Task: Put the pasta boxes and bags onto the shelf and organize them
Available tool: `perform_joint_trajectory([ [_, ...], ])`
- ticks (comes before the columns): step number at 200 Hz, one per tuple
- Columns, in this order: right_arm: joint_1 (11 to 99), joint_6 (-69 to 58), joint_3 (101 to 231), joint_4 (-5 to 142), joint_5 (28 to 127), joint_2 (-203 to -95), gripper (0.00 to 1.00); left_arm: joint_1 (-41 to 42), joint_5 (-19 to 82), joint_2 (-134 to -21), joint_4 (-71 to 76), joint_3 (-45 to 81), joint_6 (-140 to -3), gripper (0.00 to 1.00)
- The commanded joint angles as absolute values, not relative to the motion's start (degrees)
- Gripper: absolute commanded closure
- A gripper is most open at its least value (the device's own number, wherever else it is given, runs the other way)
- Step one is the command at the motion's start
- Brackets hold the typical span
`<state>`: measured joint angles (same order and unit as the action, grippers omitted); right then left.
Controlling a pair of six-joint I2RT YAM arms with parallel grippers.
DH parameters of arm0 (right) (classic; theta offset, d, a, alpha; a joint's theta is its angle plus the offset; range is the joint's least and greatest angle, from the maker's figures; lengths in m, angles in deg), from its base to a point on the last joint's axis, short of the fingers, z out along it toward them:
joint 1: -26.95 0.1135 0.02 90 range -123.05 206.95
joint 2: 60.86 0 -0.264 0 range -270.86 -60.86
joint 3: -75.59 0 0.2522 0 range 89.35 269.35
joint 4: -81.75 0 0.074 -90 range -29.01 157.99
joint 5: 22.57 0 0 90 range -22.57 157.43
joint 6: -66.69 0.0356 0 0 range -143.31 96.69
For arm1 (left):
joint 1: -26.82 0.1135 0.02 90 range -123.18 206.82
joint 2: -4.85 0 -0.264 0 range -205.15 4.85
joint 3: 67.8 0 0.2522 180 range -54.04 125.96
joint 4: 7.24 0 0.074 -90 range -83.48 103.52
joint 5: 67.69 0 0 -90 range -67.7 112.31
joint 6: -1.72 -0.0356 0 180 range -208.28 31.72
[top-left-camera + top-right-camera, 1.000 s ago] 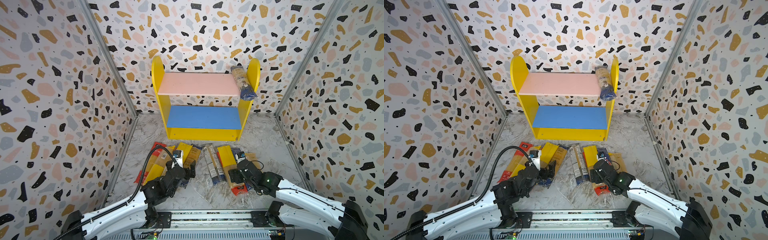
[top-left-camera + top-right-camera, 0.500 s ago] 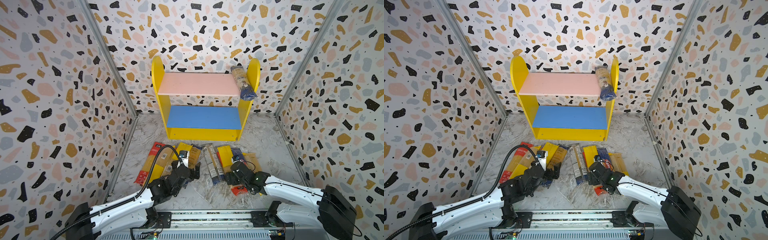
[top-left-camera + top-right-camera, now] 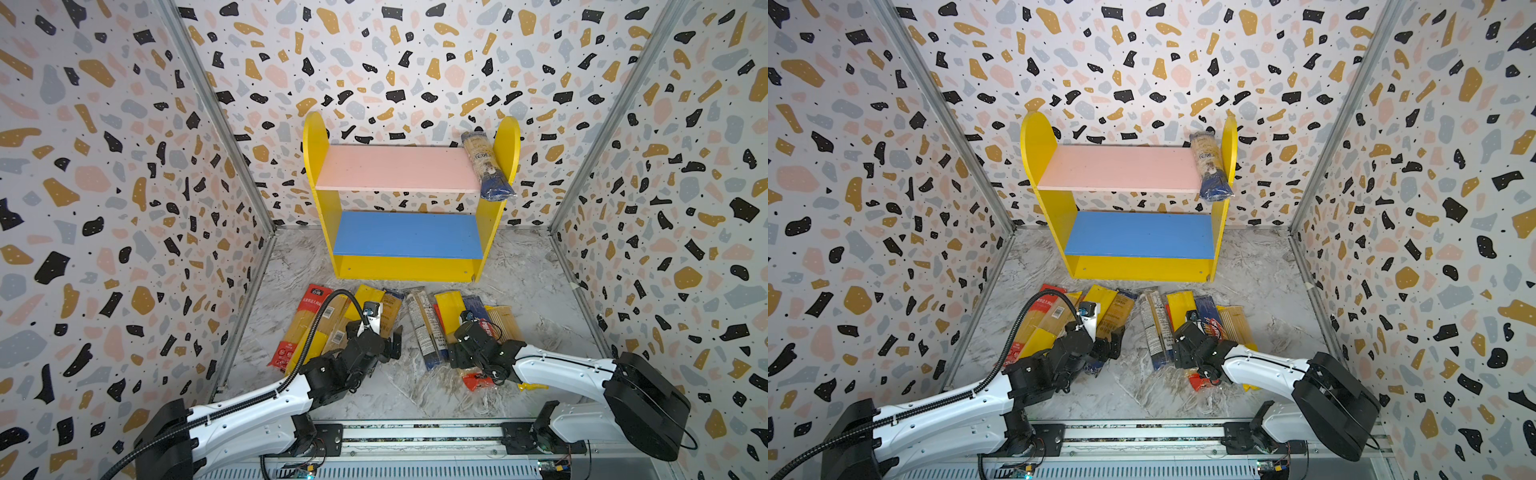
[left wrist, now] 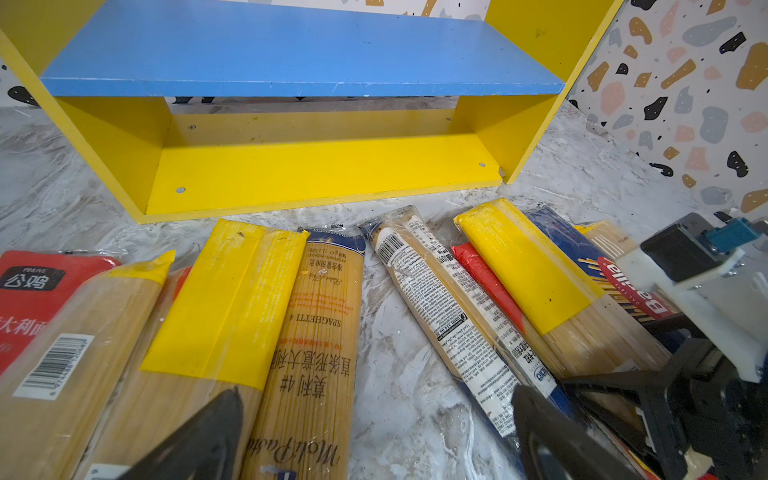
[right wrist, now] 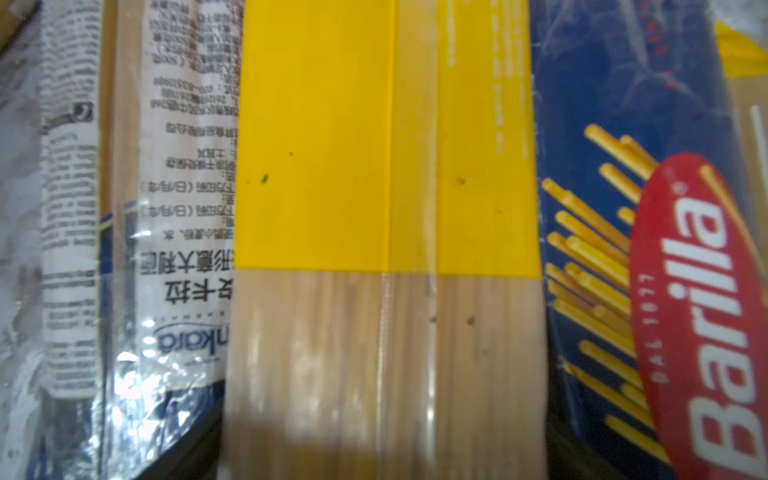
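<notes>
The two-tier wooden shelf [image 3: 395, 168] with yellow sides holds one clear, dark-blue-ended spaghetti pack [image 3: 484, 166] at the right end of its pink upper board. The other packs [image 4: 320, 332] lie on the marbled grey surface [image 3: 536, 291] in front of it. The left gripper [image 3: 386, 345] hangs above them, jaws released. The right gripper [image 3: 459, 340] sits low over a yellow-ended pack [image 3: 448, 307]; whether its jaws grasp it cannot be told.

White wall panels [image 3: 104, 166] speckled with black, orange, pink and grey-blue shapes enclose three sides. Silver metal corner strips [image 3: 216, 124] run up where the panels meet. The floor is a grey-white marbled surface [image 3: 523, 266]. A silver slotted metal rail [image 3: 415, 432] lies along the near edge.
</notes>
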<state>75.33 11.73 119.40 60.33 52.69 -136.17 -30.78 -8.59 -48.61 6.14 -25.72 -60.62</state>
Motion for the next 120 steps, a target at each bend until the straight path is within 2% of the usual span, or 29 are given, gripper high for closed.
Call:
perform_joint_trajectory([
  [1,74.5,12.0,118.8,61.4,56.2,-137.7,0.10,-31.1,-9.7,-47.8,3.8,-25.3,-61.5,0.01],
  [91,73.9,11.7,119.0,63.4,58.7,-140.9,0.17,-31.2,-11.1,-45.8,5.5,-26.2,-61.5,0.01],
  [103,73.9,11.7,119.1,63.5,58.7,-141.4,0.23,-31.1,-11.2,-45.3,5.7,-26.4,-61.3,0.01],
  [120,73.9,11.7,119.4,63.1,59.0,-141.7,0.38,-31.1,-11.4,-44.6,5.9,-26.7,-61.2,0.01],
])
